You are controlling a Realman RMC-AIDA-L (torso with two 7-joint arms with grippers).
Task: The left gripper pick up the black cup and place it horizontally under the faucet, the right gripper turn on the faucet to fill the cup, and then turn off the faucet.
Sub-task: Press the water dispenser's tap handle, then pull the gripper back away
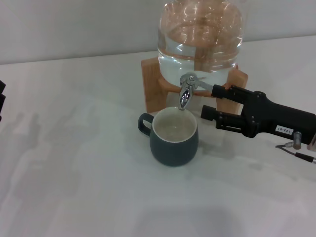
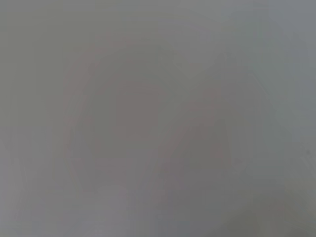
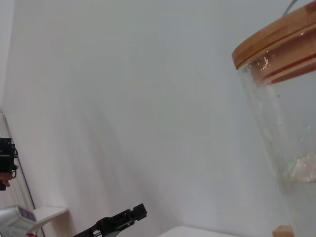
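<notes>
The dark teal cup [image 1: 173, 136] stands upright on the white table, its handle toward the left, right under the faucet [image 1: 186, 92] spout. Its cream inside seems to hold some water. The faucet sticks out of the front of the clear glass jar [image 1: 200, 39]. My right gripper [image 1: 208, 101] reaches in from the right, open, with its upper finger at the faucet's thin lever and its lower finger beside the cup's rim. Only a black sliver of my left gripper [image 1: 2, 101] shows at the far left edge. The left wrist view shows only blank grey surface.
The jar, holding water, rests on a light wooden stand [image 1: 153, 81] at the back centre. In the right wrist view the jar [image 3: 276, 148] and its wooden lid [image 3: 274, 42] are close by. A grey cable plug [image 1: 296, 143] is on my right arm.
</notes>
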